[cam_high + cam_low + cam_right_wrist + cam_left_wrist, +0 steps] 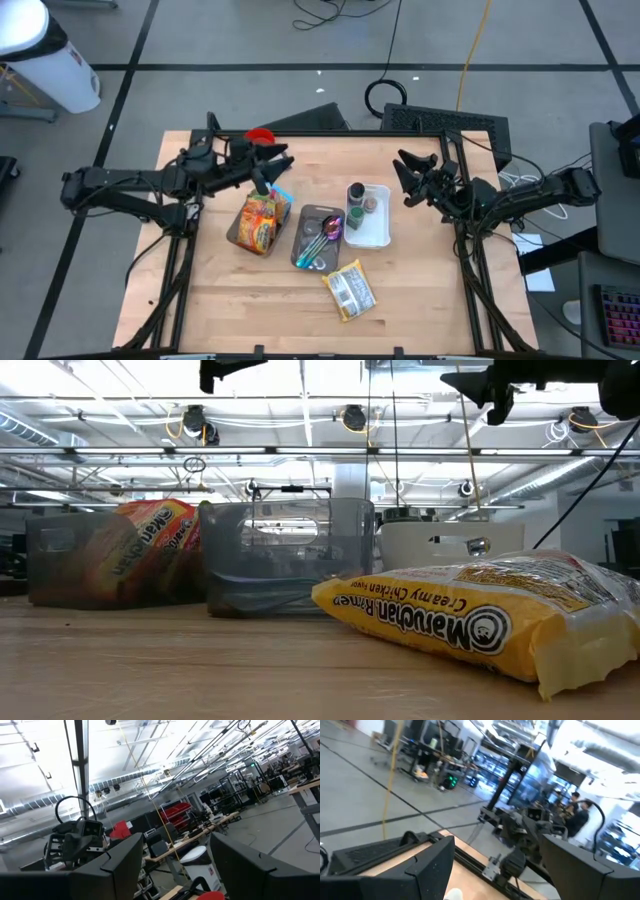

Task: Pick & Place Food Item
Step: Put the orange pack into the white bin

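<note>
The left claw [272, 165] hangs released above the far end of the grey bin [236, 228] that holds an orange noodle packet [260, 218]. The loose yellow ramen packet [349, 291] lies flat toward the table's [200, 300] near edge, long axis diagonal, roughly between both arms. The right claw [405, 178], also released, hovers beside the white tray [380, 236], perhaps slightly nearer the packet.

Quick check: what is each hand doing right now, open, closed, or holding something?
Left hand: open, empty, raised above the bin with the ramen packs.
Right hand: open, empty, raised beside the white tray.
</note>
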